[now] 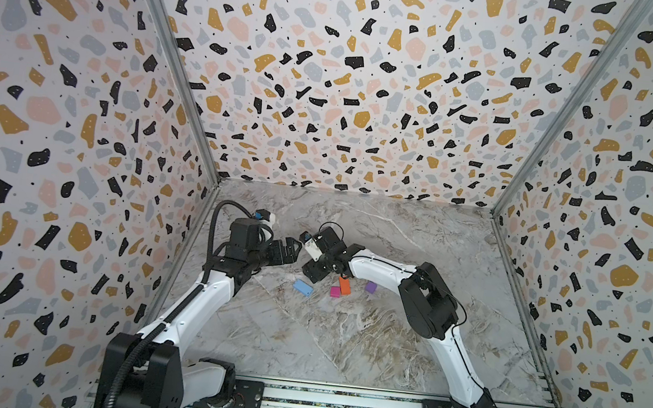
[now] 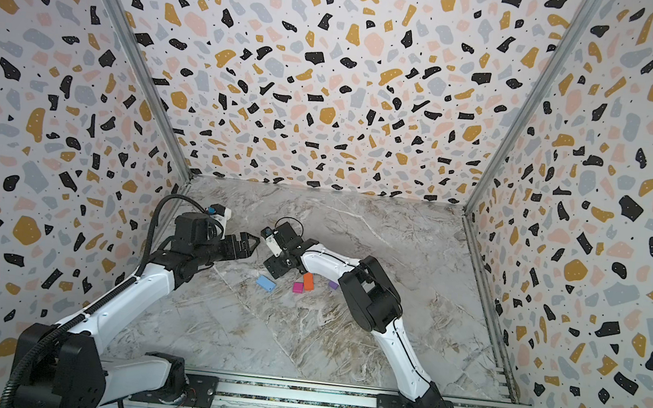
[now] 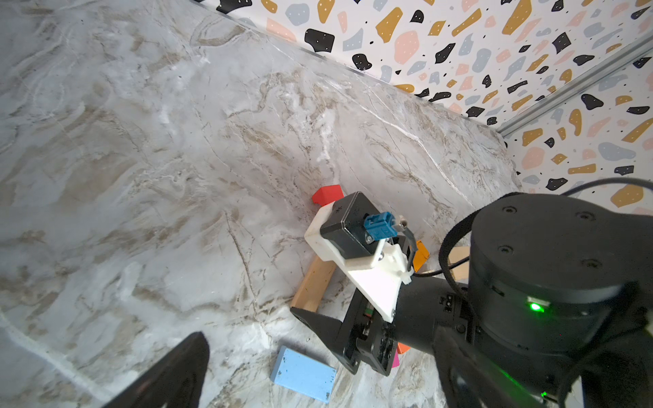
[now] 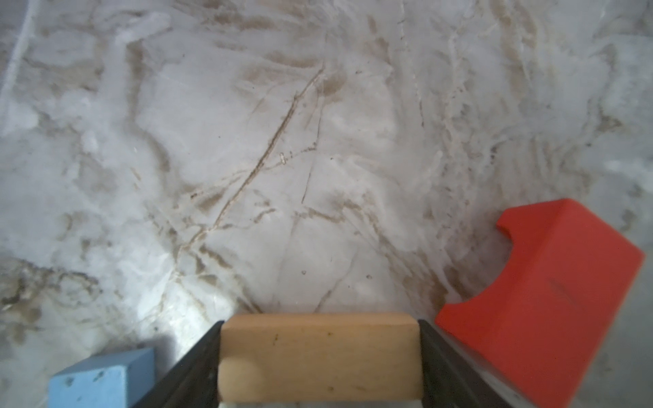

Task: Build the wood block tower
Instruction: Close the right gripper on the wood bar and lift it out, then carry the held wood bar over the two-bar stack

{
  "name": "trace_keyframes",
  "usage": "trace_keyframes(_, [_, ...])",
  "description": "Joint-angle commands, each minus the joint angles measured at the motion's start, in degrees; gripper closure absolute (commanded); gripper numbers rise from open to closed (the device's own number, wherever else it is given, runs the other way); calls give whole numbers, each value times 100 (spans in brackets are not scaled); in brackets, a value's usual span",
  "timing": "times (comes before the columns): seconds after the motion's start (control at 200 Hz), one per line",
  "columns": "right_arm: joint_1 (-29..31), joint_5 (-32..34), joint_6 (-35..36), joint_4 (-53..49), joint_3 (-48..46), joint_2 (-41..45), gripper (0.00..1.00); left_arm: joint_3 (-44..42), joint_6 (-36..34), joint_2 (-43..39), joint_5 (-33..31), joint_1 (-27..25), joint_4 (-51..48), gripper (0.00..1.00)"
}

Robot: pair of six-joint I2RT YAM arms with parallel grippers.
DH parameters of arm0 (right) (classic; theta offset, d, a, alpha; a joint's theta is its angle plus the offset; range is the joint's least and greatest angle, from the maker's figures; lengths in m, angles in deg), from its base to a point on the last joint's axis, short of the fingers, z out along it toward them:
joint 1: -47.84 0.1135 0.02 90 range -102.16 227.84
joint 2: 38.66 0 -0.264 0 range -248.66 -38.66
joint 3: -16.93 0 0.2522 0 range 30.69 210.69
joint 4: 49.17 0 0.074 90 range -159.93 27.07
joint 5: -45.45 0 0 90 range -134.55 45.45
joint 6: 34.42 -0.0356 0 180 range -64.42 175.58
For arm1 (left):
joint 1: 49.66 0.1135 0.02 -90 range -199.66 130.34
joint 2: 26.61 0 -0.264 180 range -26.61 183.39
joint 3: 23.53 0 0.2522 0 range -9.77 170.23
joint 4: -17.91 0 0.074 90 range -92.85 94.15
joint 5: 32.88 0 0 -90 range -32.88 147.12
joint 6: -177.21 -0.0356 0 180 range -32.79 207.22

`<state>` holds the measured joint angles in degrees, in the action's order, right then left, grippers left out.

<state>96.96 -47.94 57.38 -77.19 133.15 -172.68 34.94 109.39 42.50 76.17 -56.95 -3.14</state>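
Nearest on the table (image 1: pixel 384 345), a blue block (image 1: pixel 302 287), a magenta cube (image 1: pixel 335 292), an orange block (image 1: pixel 344 286) and a purple cube (image 1: pixel 370 287) lie loose in a rough row, the magenta and orange ones side by side. Just beyond them the right gripper (image 4: pixel 320 323) points down, its jaws pressed against both sides of a tan bar (image 4: pixel 318 364), with a red arch (image 4: pixel 551 293) just beside it. The left gripper (image 1: pixel 293 249) hovers to the left with jaws apart, holding nothing.
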Motion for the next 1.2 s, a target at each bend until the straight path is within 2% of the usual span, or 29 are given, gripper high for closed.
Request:
trace_keyframes(0.0, [-25,176,-47,-234,-289,171,25,-6,-11,-123,46,30,203,0])
trace_keyframes(0.115, [-68,176,-312,-154,-457,409,29,-6,-11,-116,72,28,217,0])
trace_keyframes(0.23, [-141,197,-951,-260,-511,709,35,-32,2,-116,113,29,241,0])
trace_keyframes(0.721, [-602,376,-2404,-1093,-1140,2119,35,-120,124,-3,363,-120,405,0])
trace_keyframes(0.956, [-780,692,-2848,-1322,-1988,2991,35,-103,119,175,510,-476,389,0])
trace_keyframes(1.197, [-918,1025,-3099,-1240,-3269,3873,35,-94,198,339,675,-684,489,0])
